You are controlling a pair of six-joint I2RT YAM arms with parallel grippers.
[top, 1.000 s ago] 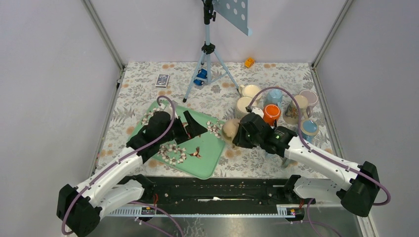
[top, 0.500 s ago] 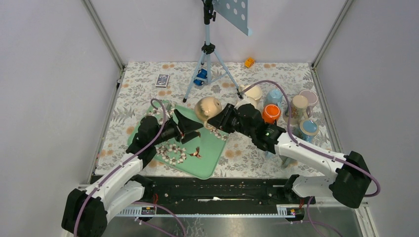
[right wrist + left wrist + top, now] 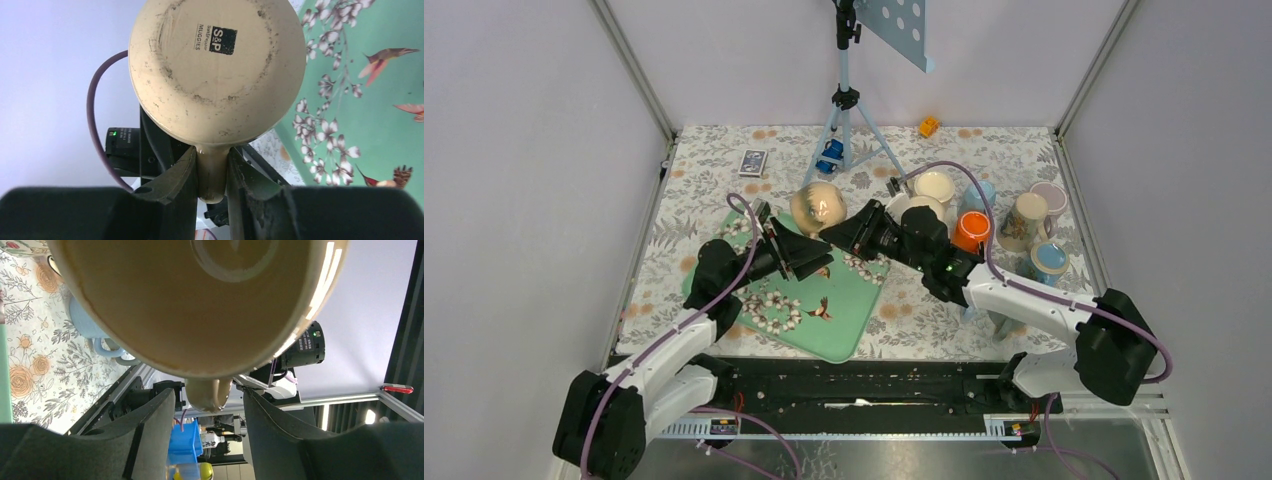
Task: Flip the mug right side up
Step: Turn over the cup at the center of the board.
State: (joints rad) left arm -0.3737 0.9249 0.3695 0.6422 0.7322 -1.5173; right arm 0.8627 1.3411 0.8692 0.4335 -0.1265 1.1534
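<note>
Mug, cream and tipped on its side, hangs over the green tray between both grippers. The right gripper is clamped on its handle. The left gripper has jaws apart, flanking that handle without touching.

Bright, even light; glare streaks the mug.

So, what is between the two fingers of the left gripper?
The handle of the beige mug, clear of both fingers, as the left wrist view shows. The right gripper clamps that same handle.
</note>
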